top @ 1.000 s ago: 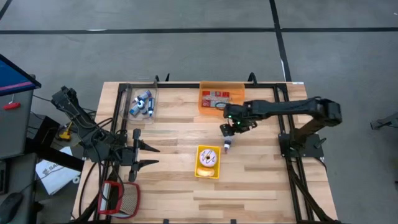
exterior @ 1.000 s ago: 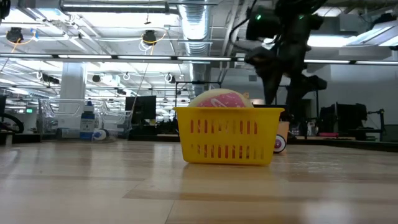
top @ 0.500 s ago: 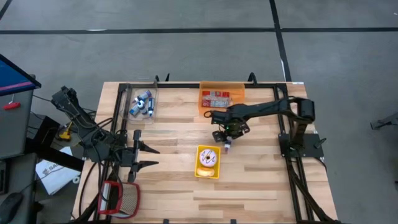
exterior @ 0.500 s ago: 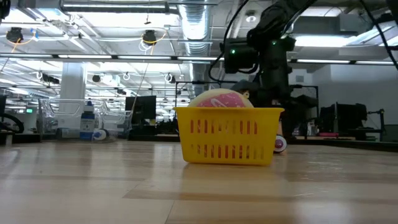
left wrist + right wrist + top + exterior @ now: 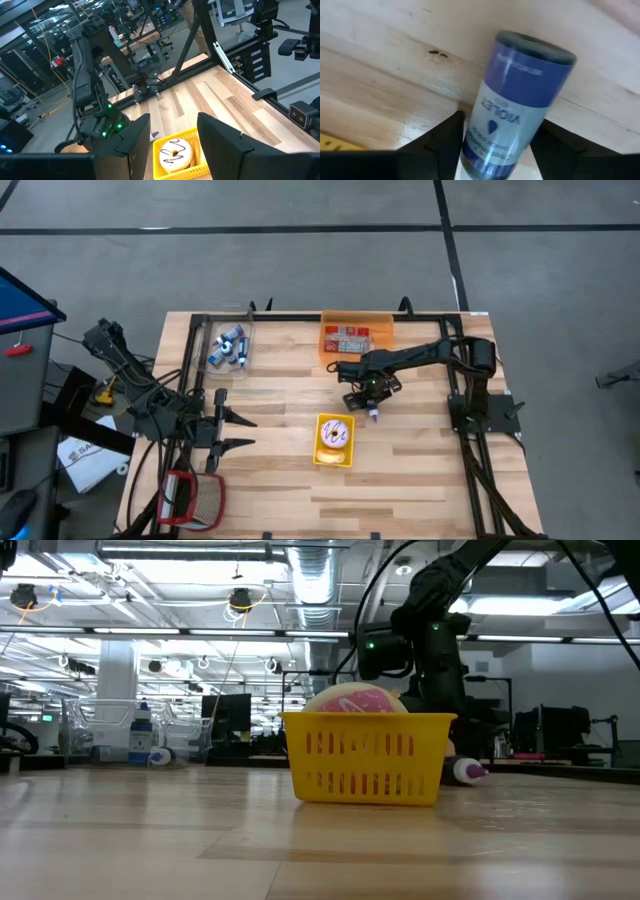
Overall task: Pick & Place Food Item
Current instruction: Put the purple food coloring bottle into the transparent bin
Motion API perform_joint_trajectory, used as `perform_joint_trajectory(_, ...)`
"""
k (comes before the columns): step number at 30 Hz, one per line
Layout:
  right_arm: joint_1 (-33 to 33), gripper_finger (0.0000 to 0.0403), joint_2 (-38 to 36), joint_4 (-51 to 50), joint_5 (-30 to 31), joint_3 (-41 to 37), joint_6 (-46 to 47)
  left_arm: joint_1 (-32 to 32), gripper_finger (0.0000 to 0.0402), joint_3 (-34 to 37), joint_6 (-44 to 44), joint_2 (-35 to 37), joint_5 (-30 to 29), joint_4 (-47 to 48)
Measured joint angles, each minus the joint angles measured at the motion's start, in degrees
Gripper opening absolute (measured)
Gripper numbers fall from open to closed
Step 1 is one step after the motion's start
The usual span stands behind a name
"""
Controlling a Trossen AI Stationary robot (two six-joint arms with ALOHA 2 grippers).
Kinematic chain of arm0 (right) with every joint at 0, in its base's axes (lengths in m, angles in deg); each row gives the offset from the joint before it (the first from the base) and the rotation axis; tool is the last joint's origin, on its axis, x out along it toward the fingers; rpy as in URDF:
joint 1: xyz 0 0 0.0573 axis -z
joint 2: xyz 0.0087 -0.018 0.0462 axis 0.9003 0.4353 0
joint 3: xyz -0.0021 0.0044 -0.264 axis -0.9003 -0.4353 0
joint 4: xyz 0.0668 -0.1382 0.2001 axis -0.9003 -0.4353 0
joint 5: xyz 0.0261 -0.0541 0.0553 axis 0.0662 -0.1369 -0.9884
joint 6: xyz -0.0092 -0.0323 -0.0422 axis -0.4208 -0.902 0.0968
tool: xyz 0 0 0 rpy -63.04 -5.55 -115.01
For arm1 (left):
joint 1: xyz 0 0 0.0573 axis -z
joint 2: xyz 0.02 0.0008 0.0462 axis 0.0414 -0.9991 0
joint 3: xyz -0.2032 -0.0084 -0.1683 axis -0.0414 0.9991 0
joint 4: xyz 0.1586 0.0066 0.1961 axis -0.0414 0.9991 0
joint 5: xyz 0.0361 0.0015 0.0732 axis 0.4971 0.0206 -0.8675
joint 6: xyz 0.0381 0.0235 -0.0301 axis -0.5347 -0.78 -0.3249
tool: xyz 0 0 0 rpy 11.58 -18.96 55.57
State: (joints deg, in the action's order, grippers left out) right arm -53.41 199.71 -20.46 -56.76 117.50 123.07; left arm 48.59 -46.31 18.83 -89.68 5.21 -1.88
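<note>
Lying flat between right pincer [image 5: 492, 150] fingers, violet bottle [image 5: 515, 105] points outward.

The high view looks straight down on the whole bench [image 5: 400, 480]. The low view sits at bench height and faces the room. Both show the yellow basket [image 5: 334, 441], and so does the left wrist view. The right wrist view is very near a purple bottle [image 5: 515, 105].
</note>
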Motion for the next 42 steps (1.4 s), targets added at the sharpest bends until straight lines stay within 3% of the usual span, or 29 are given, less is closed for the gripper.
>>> perform_joint_trajectory(9, 0.4, 0.0136, -4.5, 2.0, 9.1, -0.4, -2.7, 0.0, 0.0158, 0.0, 0.1, 0.0, 0.0, 0.0)
perform_joint_trajectory(14, 0.5, 0.0133, -10.2, 5.8, 9.5, -0.3, -4.0, 0.0, 0.0158, 0.0, 0.0, 0.0, 0.0, 0.0)
perform_joint_trajectory(18, 0.5, 0.014, -16.0, 15.2, 9.5, -0.3, -5.3, 0.0, 0.0158, 0.0, -0.2, 0.0, -1.5, 0.6)
perform_joint_trajectory(23, 1.3, 0.0135, -20.2, 32.3, 3.5, -0.2, -7.5, 0.0, 0.0158, 0.0, -0.2, 0.0, -3.5, 0.9)
perform_joint_trajectory(27, 3.8, 0.0134, -18.6, 44.0, -1.4, 0.6, -9.1, 0.0, 0.0158, 0.0, -0.7, 0.0, -4.5, 0.9)
perform_joint_trajectory(35, 5.3, 0.014, -7.2, 52.8, -12.3, 10.0, -11.1, -1.3, 0.0158, 0.0, -0.1, -0.3, -14.7, 3.7)
perform_joint_trajectory(37, 4.5, 0.014, -5.2, 54.8, -14.9, 12.8, -11.1, -3.2, 0.0158, 0.0, 1.7, -1.1, -17.4, 5.8)
perform_joint_trajectory(42, 3.0, 0.014, -2.0, 56.5, -18.3, 20.6, -11.9, -11.2, 0.0178, 0.0, 7.1, -6.0, -17.2, 10.3)
